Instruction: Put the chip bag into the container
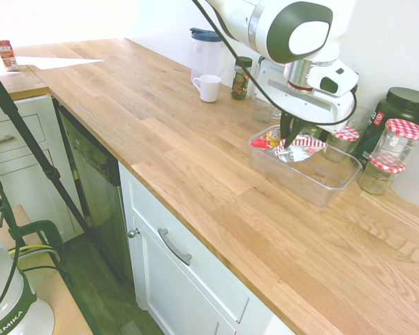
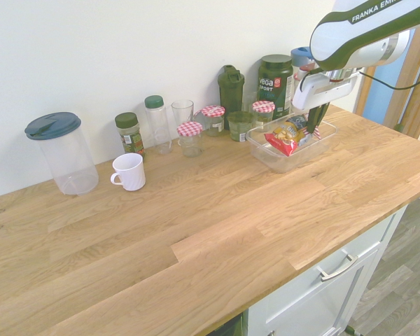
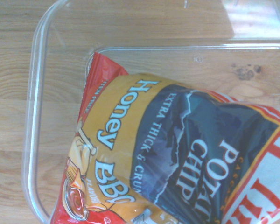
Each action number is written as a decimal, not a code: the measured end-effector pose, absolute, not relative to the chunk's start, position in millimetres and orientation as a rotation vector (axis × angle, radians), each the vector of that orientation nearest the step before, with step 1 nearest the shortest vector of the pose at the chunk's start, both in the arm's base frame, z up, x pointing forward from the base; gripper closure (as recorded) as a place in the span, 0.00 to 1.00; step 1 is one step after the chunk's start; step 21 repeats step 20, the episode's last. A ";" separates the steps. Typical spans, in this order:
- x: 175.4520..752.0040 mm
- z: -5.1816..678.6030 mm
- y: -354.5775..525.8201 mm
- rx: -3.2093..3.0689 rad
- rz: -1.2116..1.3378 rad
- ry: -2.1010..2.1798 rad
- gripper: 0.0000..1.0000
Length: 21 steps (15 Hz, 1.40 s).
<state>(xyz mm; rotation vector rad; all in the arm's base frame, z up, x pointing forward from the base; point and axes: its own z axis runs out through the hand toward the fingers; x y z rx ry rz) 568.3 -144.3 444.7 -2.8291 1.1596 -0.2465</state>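
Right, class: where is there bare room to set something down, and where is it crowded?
Bare: the counter in front of the white mug, and left of the clear container in the first exterior view. Crowded: the back, among jars; the container's end under the chip bag.

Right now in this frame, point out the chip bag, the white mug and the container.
chip bag (image 3: 170,149): wrist view, on its dark blue printed front.
white mug (image 2: 131,172): second exterior view, on its side.
container (image 1: 304,187): first exterior view, on its long near wall.
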 end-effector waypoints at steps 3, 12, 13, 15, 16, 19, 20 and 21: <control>572.8 438.8 -153.4 -2.828 -0.241 1.179 1.00; 582.2 426.1 -177.9 -2.834 -0.198 1.217 0.00; 581.7 425.2 -180.0 -2.833 -0.196 1.220 0.00; 580.5 423.6 -184.7 -2.833 -0.193 1.227 0.00; 580.1 423.9 -186.3 -2.832 -0.194 1.228 0.00; 575.6 448.5 -191.4 -2.813 -0.251 1.227 0.00; 569.8 467.4 -192.2 -2.801 -0.283 1.222 0.00; 569.8 467.4 -192.2 -2.801 -0.283 1.222 0.00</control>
